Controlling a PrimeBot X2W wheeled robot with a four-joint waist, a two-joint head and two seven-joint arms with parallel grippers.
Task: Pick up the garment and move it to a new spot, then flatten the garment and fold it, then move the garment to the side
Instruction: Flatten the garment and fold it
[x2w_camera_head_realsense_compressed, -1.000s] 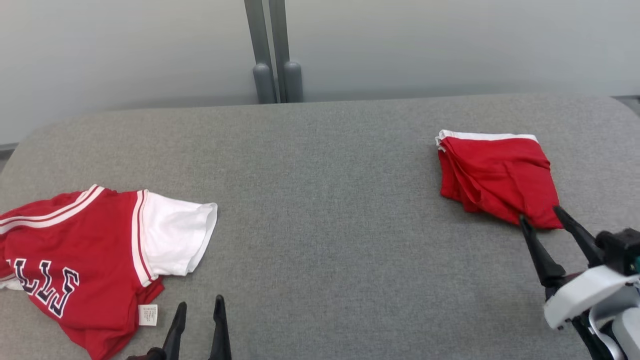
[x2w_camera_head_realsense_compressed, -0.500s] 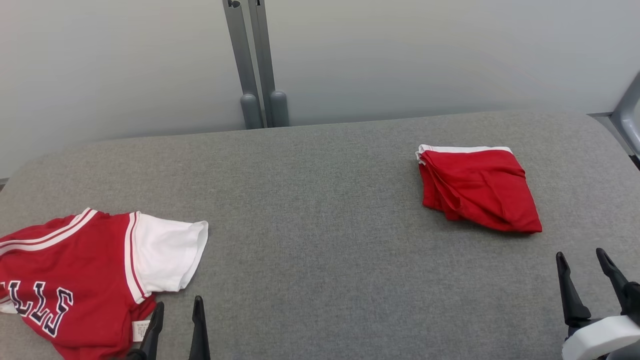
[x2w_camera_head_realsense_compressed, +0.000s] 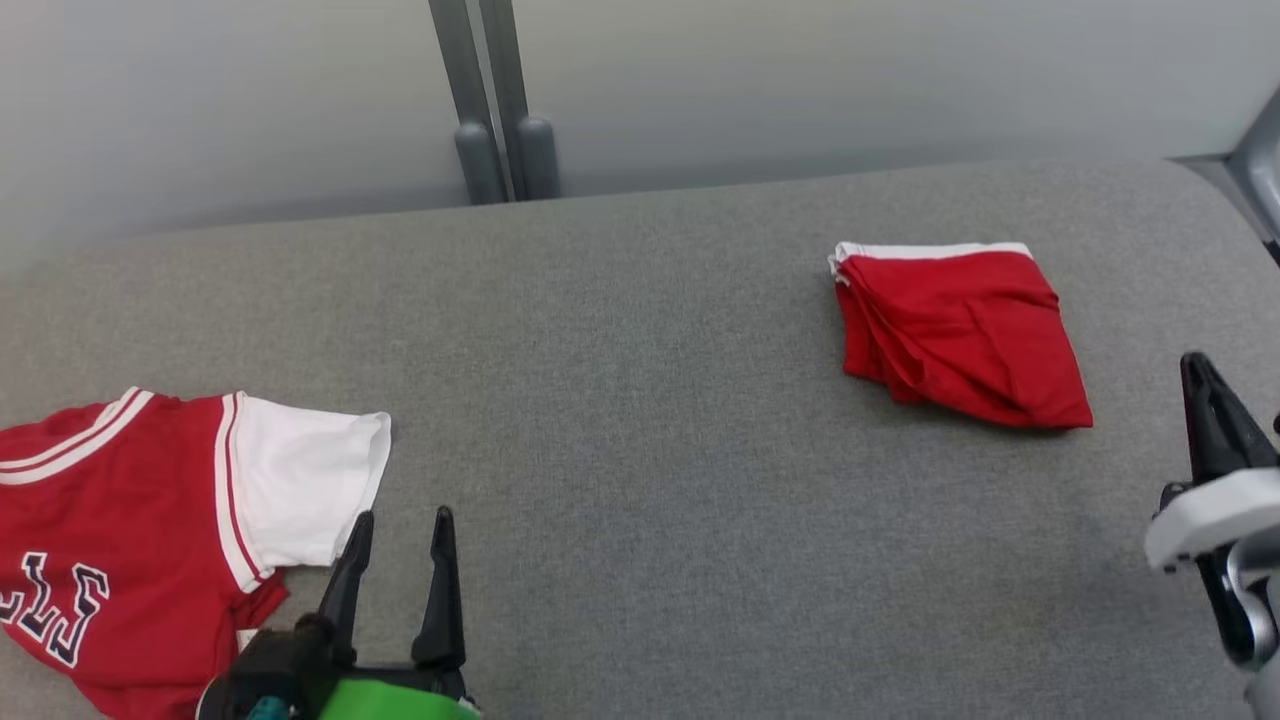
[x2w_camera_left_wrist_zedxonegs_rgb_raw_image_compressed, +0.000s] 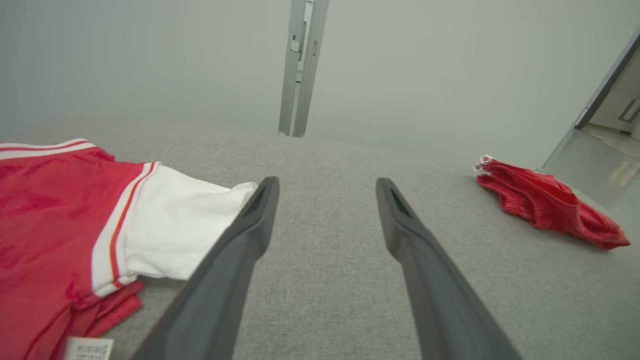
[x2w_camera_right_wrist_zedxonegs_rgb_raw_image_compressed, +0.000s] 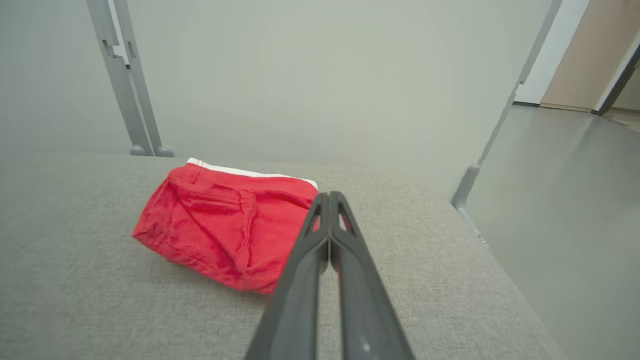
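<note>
While the head camera itself moves between pictures, the right end effector (x2w_camera_head_realsense_compressed: 1200, 385) clearly changes place. In the picture from a second ago its fingers stand spread at the near corner of the folded red garment (x2w_camera_head_realsense_compressed: 955, 335). Now they are pressed together on nothing, off to the right and apart from the cloth. That garment lies alone at the right of the grey worktop (x2w_camera_head_realsense_compressed: 640, 400), white band toward the far edge, a compact if slightly rumpled packet. I judge this piece not yet finished: folded and let go, but still to be pushed.

The left end effector (x2w_camera_head_realsense_compressed: 403, 520) now reaches further forward than before. Its fingers gape wide and empty, one tip just beside the hem of the white sleeve (x2w_camera_head_realsense_compressed: 300, 480); whether it touches, I cannot tell. The sleeve belongs to the red jersey (x2w_camera_head_realsense_compressed: 120, 520), which lies unfolded at the worktop's near left, with dark lettering showing and a small label (x2w_camera_left_wrist_zedxonegs_rgb_raw_image_compressed: 87, 348) at its lower edge. This looks like the same round still going on, with the right end effector next to go back to the folded garment.

Nothing here serves as a container; both garments rest bare on the worktop.
</note>
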